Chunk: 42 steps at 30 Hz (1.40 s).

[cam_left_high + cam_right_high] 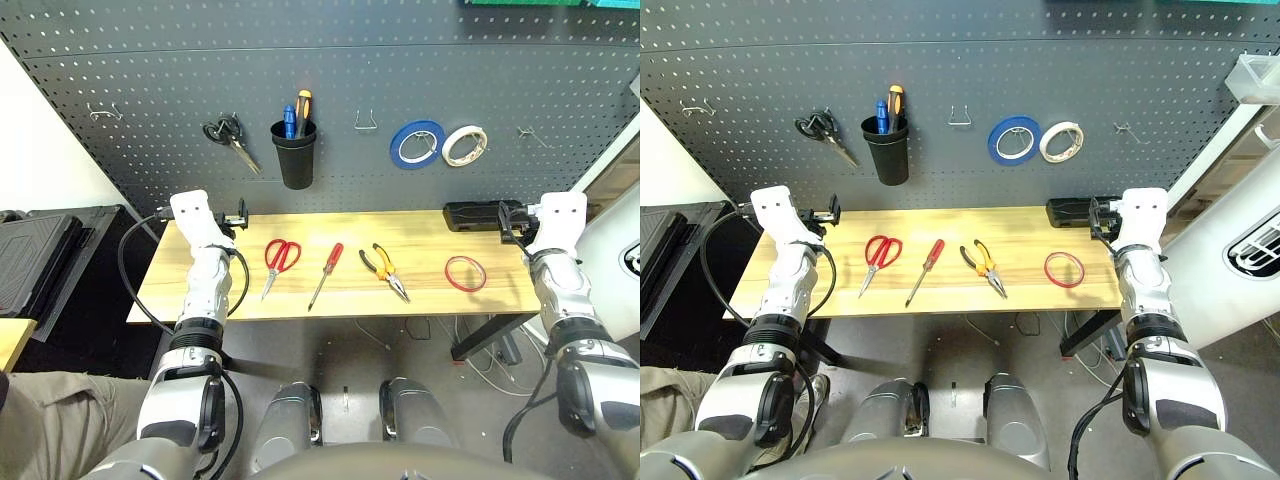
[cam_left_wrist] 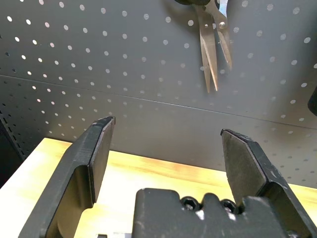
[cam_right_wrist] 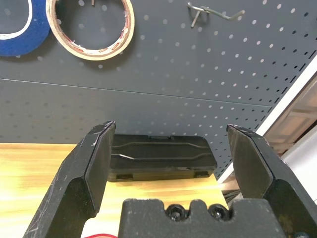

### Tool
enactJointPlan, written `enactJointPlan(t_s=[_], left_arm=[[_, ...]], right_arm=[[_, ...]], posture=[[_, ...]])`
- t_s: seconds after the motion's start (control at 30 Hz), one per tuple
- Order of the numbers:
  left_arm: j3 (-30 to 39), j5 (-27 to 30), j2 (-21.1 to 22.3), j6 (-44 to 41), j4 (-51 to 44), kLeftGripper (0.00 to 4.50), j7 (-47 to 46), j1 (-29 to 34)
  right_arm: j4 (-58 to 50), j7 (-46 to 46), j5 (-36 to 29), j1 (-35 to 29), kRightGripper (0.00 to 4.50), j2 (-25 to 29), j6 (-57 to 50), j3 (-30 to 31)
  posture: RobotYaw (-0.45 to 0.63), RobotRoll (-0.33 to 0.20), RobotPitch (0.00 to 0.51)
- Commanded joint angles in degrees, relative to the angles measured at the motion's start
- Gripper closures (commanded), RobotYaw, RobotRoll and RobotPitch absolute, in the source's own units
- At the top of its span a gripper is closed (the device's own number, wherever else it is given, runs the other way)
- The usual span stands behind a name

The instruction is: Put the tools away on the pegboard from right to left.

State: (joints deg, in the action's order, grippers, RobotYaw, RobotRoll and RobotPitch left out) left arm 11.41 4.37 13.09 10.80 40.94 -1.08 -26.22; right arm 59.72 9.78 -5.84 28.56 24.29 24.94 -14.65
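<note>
Fingers of both the left gripper [image 2: 166, 148] and right gripper [image 3: 171, 144] are hanging spread and empty while the red tape ring [image 1: 465, 272], right of centre on the table [image 1: 420, 230], is lying flat, probably light, thin and bendy, best pinched across its band.

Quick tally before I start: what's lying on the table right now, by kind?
Scissors, red-handled: 1
Screwdriver, red-handled: 1
Needle-nose pliers: 1
Red tape ring: 1
Black case: 1
Total: 5 on the table
</note>
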Motion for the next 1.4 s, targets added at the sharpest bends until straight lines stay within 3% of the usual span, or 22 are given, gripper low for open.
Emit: enactJointPlan(t_s=[0.03, 0.23, 0.4, 0.57, 0.83, 1.1, 1.4], left_arm=[[0.11, -0.28, 0.29, 0.43, 0.17, 0.05, 0.13, 0.86], [-0.15, 0.61, 1.28, -1.01, -3.33, 0.05, 2.93, 2.13], [-1.76, 0.77, 4.41, -2.76, -8.56, 0.05, 10.19, 4.67], [-2.14, 5.8, 7.85, -7.84, -16.76, 0.05, 21.93, 8.21], [-5.55, 16.44, 13.27, -25.2, -36.36, 0.05, 39.56, 13.75], [-14.8, 20.69, 18.4, -38.12, -51.7, 0.05, 49.68, 15.82], [-21.68, 17.51, 16.35, -37.6, -49.92, 0.05, 51.55, 10.81]], right_arm=[[-1.51, 0.96, -0.75, -0.05, 0.0, -0.21, -1.27, -0.19], [-9.2, 6.02, -3.69, -1.18, 0.0, -0.36, -8.57, -0.18], [-21.46, 8.2, -4.9, -4.29, 0.0, 1.52, -23.13, 0.61], [-34.03, 5.45, -2.85, -6.26, 0.0, 2.68, -42.58, 3.03], [-46.9, 6.4, -3.84, -5.79, 0.0, 2.29, -64.94, 6.24], [-46.56, 5.53, -3.55, -1.48, 0.0, 1.08, -77.29, 7.58], [-41.18, 4.04, -1.91, -1.2, 0.0, -0.01, -78.01, 8.24]], posture=[[-0.05, 0.0, 0.032], [-0.08, 0.0, 0.067], [-0.1, 0.0, 0.101], [-0.11, 0.0, 0.164], [-0.08, 0.0, 0.24], [-0.05, 0.0, 0.302], [-0.06, 0.0, 0.323]])
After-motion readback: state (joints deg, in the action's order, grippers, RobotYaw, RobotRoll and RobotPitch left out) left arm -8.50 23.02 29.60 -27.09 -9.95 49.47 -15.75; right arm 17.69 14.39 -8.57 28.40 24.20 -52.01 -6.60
